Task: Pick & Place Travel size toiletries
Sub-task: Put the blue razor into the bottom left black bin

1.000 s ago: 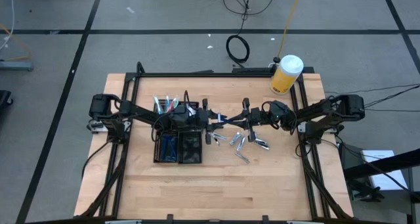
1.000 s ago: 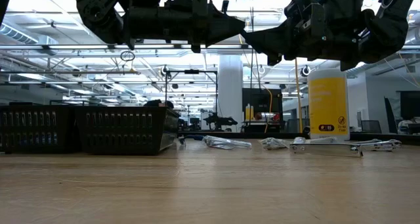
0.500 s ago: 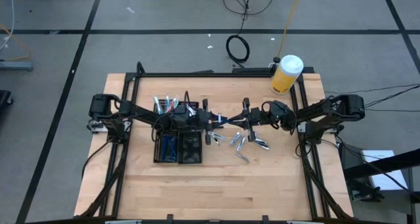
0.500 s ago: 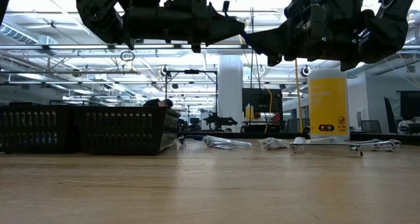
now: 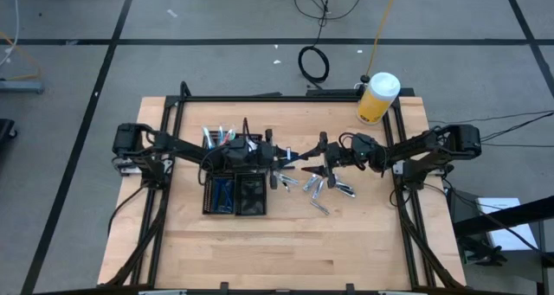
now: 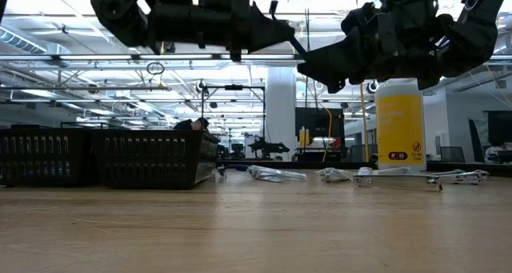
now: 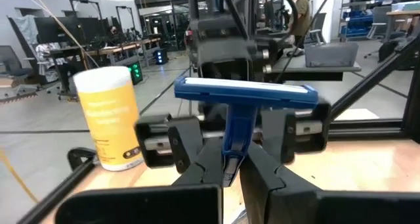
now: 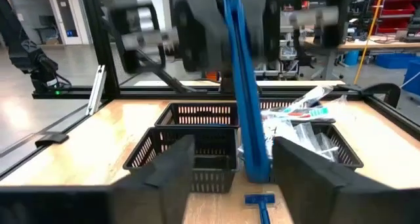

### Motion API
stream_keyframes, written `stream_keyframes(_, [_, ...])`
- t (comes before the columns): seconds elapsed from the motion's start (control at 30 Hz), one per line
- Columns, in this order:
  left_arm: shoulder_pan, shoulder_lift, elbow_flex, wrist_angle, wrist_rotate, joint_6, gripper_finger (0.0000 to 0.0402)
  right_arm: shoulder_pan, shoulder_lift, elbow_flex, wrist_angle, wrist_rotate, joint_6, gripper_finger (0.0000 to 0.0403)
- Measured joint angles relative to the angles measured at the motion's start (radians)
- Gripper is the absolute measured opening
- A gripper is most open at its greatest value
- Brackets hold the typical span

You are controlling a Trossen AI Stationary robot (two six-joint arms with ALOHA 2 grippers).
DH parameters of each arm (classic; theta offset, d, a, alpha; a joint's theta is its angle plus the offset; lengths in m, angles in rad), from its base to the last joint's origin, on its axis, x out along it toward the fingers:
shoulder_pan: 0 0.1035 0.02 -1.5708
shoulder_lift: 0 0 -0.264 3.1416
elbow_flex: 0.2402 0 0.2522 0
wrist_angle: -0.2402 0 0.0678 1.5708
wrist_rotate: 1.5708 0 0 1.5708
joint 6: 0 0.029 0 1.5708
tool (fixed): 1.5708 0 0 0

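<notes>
The blue razor point(image 7: 244, 106) hangs in mid-air between the two arms, above the counter point(image 5: 286, 234) just beside the black tray point(image 5: 235, 194). The left gripper point(image 7: 231, 168) has its fingers closed on the razor's handle, head uppermost and crosswise. The right gripper point(image 8: 233, 161) faces it with its fingers spread to either side of the handle and no longer pressing it. This looks like a hand-over from right arm to left, at the point where the left arm alone carries the razor.

The next move, as I judge it, calls for the right arm to draw straight back without knocking the handle, then for the left arm to swing over the tray and lower the razor into the fitting compartment. In the right wrist view the tray's far compartment point(image 8: 315, 135) holds clear packets and sticks; another blue razor point(image 8: 261, 204) lies on the counter by the tray.

The razor is slim, with a flat blue handle and a long narrow head with a pale strip along the top. More small silvery tubes and packets point(image 5: 322, 191) lie scattered on the counter between the arms. A yellow jar point(image 5: 377, 99) stands at the far corner.
</notes>
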Motion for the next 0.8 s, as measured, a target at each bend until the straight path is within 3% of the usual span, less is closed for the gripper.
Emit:
stream_keyframes(0.13, [0.0, -0.125, 0.0, -0.206, -0.037, -0.026, 0.0011, -0.002, -0.025, 0.0, -0.019, 0.002, 0.008, 0.0249])
stream_keyframes(0.23, [-0.008, -0.256, 0.0, -0.454, -0.096, -0.091, 0.001, -0.008, -0.065, -0.001, -0.081, 0.002, 0.01, 0.0273])
stream_keyframes(0.43, [-0.096, -0.526, -0.009, -0.918, -0.329, -0.242, 0.001, -0.024, -0.157, 0.0, -0.22, 0.003, 0.01, 0.0285])
stream_keyframes(0.63, [-0.238, -0.744, -0.072, -1.294, -0.383, -0.643, 0.001, -0.026, -0.19, 0.0, -0.255, 0.002, 0.01, 0.0274])
stream_keyframes(0.8, [-0.405, -0.822, -0.203, -1.422, -0.374, -1.031, 0.001, -0.026, -0.19, 0.0, -0.253, 0.002, 0.01, 0.027])
